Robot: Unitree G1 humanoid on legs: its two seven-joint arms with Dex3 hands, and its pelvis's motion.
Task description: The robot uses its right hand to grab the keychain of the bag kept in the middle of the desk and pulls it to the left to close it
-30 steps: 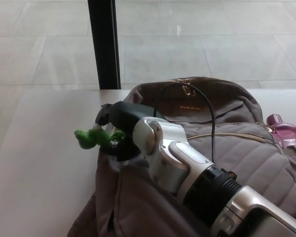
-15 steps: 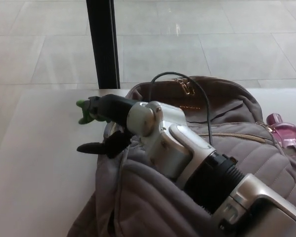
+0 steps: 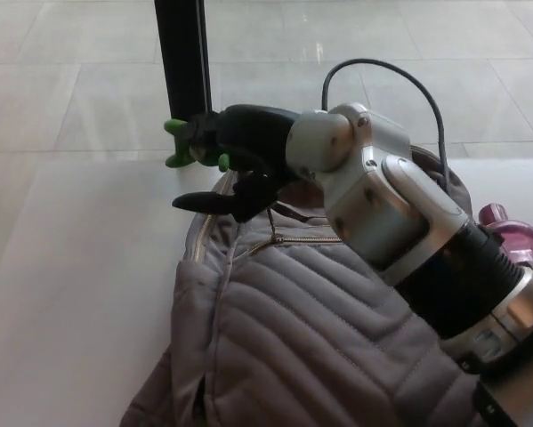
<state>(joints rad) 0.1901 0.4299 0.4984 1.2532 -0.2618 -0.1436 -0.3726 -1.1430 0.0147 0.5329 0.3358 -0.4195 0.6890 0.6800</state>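
A taupe quilted bag (image 3: 293, 329) lies in the middle of the white desk (image 3: 70, 294). Its quilted front panel lies below the top, and a gold zip line (image 3: 293, 240) runs just below my hand. My right hand (image 3: 244, 156) reaches in from the right and hovers above the bag's top left corner. Its upper fingers are closed on a small green keychain (image 3: 184, 142), which sticks out to the left. The thumb (image 3: 204, 200) juts out below it. No left hand shows.
A black pillar (image 3: 184, 71) stands just behind the keychain at the desk's far edge. A pink round object (image 3: 512, 233) lies by the bag's right side. A black cable (image 3: 382, 67) arcs over my wrist. Tiled floor lies beyond the desk.
My right hand has risen and moved toward the far edge with the green keychain. My arm now hides most of the bag's top part that showed before.
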